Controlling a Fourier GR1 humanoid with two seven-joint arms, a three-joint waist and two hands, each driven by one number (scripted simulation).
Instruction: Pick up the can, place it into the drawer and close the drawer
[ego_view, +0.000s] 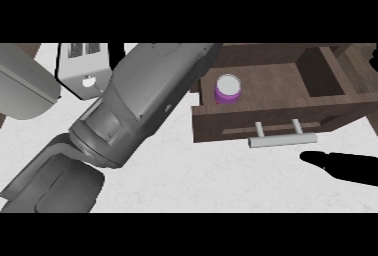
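Can (228, 89), purple with unreadable label, stands upright inside the open drawer (251, 125).

Purple can (228, 89) upright inside open drawer (251, 127)

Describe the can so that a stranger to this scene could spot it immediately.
Start at the open wooden drawer with the grey bar handle on its front. Inside, at its left end beside the big grey forearm, stands the can. It is the only purple thing there, upright, with a pale round top.

No legible text, label or number appears. The can (228, 89) shows only plain purple and white.
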